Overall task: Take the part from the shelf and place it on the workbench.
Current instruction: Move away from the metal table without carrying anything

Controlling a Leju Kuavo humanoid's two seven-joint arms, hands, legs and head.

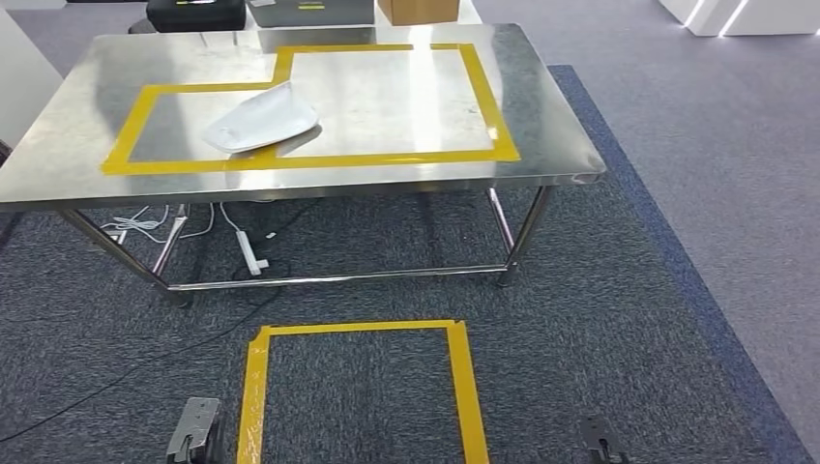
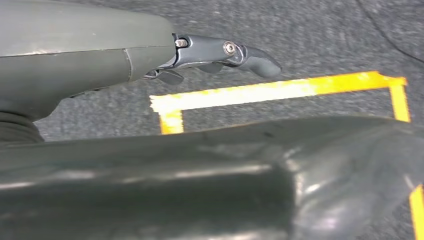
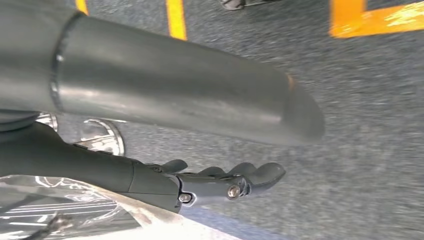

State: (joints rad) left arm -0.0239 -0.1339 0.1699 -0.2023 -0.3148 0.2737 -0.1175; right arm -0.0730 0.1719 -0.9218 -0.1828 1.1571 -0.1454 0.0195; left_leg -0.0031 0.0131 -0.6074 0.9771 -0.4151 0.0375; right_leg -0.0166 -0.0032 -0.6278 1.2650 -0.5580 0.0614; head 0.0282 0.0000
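White curved part (image 1: 261, 120) lies on steel workbench (image 1: 541, 135), overlapping yellow tape (image 1: 319, 160)

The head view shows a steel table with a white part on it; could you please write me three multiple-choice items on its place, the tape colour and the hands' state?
1. Where does the white part lie?
A on the carpet
B on the steel table, across the tape outline
C in a hand

2. What colour is the tape?
A yellow
B blue
C red

3. What do the left hand and right hand hold?
A the part
B a cable
C nothing

Answers: 1 B, it rests on the tabletop over the tape's edge; 2 A, the outline is yellow; 3 C, both hang over carpet with nothing in them.
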